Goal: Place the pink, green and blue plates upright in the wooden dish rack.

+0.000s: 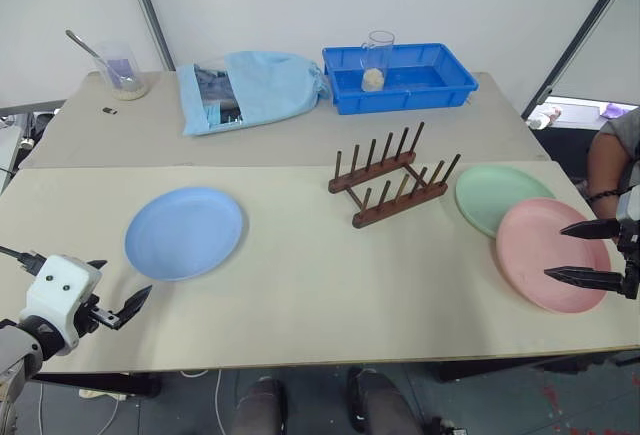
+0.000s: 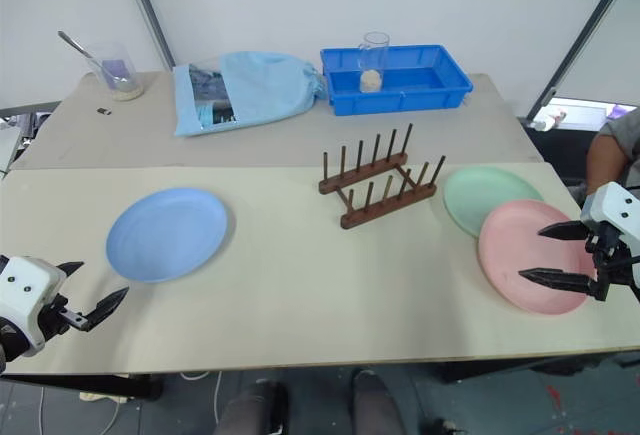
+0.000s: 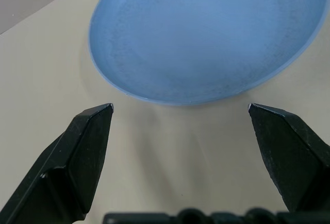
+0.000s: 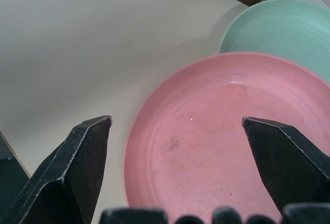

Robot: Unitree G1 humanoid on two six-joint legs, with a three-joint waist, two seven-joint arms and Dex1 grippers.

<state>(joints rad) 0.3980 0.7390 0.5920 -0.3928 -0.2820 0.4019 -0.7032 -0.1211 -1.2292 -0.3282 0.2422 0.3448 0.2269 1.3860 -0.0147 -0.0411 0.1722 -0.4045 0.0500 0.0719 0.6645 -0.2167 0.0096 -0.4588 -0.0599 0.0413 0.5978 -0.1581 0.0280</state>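
Three plates lie flat around the empty wooden dish rack [image 1: 390, 177]: blue plate [image 1: 184, 232] at 8 o'clock, green plate [image 1: 500, 198] and pink plate [image 1: 552, 252] overlapping at 4 o'clock. Left gripper [image 1: 118, 305] and right gripper [image 1: 586, 252] hover wide open, empty. Lifting the pink plate risks dragging the green one beneath.

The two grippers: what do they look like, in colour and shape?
The left gripper has two black, tapering, pointed fingers on a white boxy housing with two small dark round spots; a thin black cable runs to it from the side. The right gripper has the same black pointed fingers on a white housing with black parts behind it.
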